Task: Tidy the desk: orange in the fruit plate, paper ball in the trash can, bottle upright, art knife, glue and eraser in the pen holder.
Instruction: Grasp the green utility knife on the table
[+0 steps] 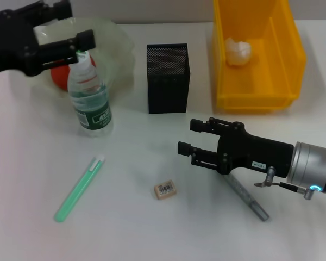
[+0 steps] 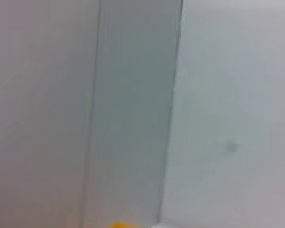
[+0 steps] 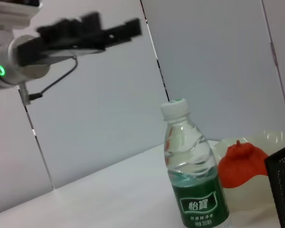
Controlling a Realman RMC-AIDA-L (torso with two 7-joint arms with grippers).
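The bottle (image 1: 90,95) stands upright with its white cap on; it also shows in the right wrist view (image 3: 194,183). My left gripper (image 1: 80,22) hangs open above and behind the cap, holding nothing. The orange (image 1: 61,77) lies in the fruit plate (image 1: 117,43), half hidden by the bottle. The paper ball (image 1: 238,51) rests inside the trash can (image 1: 293,60). Between plate and can stands the pen holder (image 1: 168,81). The eraser (image 1: 165,190), a green stick (image 1: 79,187) and a grey pen-shaped tool (image 1: 249,198) lie on the table; which one is the art knife and which the glue I cannot tell. My right gripper (image 1: 186,136) hovers open over the grey tool's far end.
The white table (image 1: 130,228) runs to the near edge. From the right wrist, my left gripper (image 3: 118,23) is high above the bottle cap, with the orange (image 3: 240,161) and fruit plate (image 3: 275,140) behind and the pen holder (image 3: 282,185) nearer, at the right edge. The left wrist shows only a blurred wall.
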